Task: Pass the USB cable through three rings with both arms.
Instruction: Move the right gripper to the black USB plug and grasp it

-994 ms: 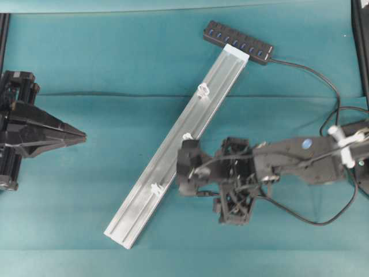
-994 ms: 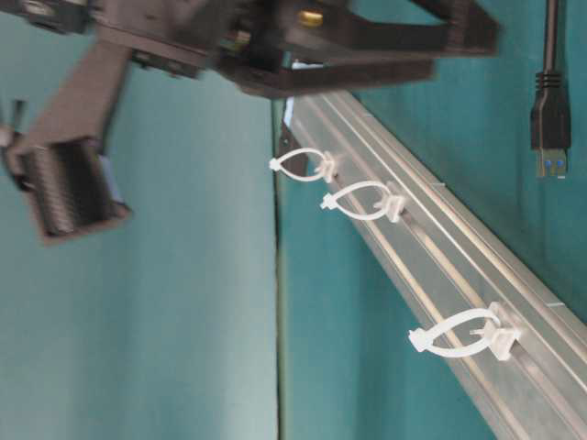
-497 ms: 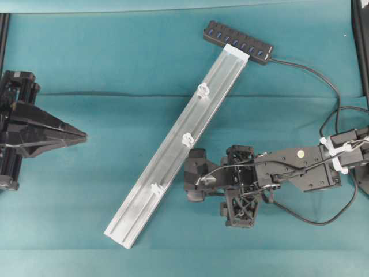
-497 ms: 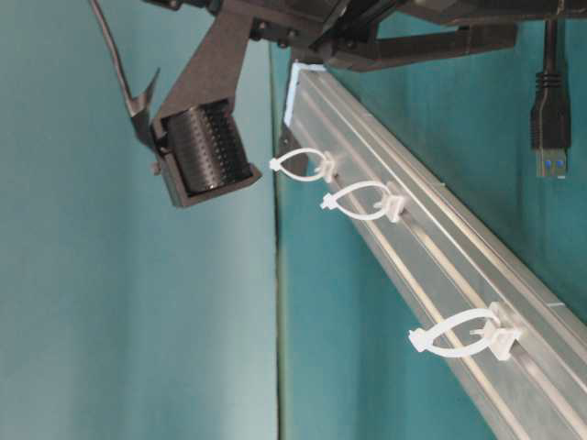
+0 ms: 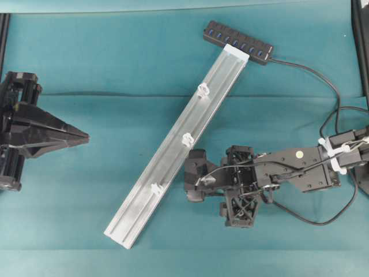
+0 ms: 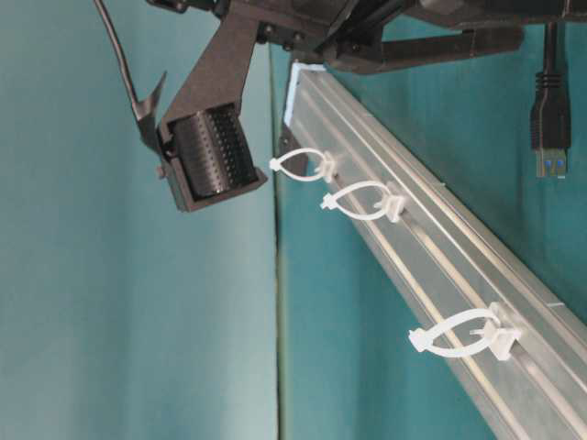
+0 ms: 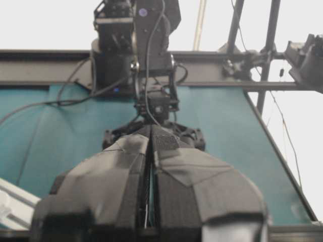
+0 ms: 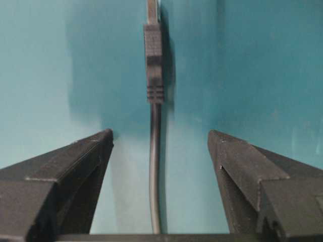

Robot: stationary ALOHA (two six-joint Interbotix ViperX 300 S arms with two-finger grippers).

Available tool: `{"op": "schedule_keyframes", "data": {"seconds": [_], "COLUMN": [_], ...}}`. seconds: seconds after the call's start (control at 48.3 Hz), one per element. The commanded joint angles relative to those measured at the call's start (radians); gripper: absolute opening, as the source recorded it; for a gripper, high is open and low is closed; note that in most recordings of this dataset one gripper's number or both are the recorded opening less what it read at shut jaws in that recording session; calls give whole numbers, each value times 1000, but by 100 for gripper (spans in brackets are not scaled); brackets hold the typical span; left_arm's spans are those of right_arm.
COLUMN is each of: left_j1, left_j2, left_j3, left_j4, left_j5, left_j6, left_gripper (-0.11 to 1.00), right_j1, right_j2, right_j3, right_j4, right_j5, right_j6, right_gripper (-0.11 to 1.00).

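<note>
A teal table [image 5: 115, 69] is spreading across the whole overhead view, and a long silver rail [image 5: 173, 151] is lying diagonally on it, running from the lower left up to a black hub bar [image 5: 237, 42] that is sitting against its upper end. The right arm [image 5: 294, 170] is reaching in from the right edge, with white ties bundling wires near its base, and is stopping just short of the rail's lower half. The left gripper [image 5: 85, 137] is pointing toward the rail from the left edge, well apart from it; in the left wrist view its two taped jaws are pressing flat together with nothing between them. The right gripper [image 8: 160, 146] is standing with its jaws spread wide over the table, and the USB cable [image 8: 154, 166] is lying on the cloth between the two tips, clear of both, its black plug housing pointing away from the camera. The jaws are gripping nothing. The three rings [image 5: 187, 139] are sitting spaced along the rail, and in the table-level view each white loop is standing empty, with no cord running through it. There the cable's plug [image 6: 549, 119] is lying beyond the rail.
</note>
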Motion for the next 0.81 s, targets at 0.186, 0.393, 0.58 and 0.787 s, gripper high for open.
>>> {"op": "schedule_keyframes", "data": {"seconds": [0.186, 0.393, 0.58, 0.787], "left_j1": [-2, -2, -2, -2], "left_j2": [3, 2, -2, -2], "left_j3": [-26, -26, -26, -25], "left_j4": [3, 3, 3, 3], "left_j5": [-8, -6, -6, -6], "left_j6": [5, 5, 5, 5], "left_gripper": [-1, -1, -1, -1], "right_j1": [-2, -5, -5, -3], "right_j2": [34, 51, 52, 77], "right_j3": [-40, -40, -34, -40], "right_j4": [-2, -2, -2, 2], "right_j5": [3, 5, 3, 3], "right_j6": [-3, -3, -2, 8], "right_gripper": [79, 78, 78, 69]}}
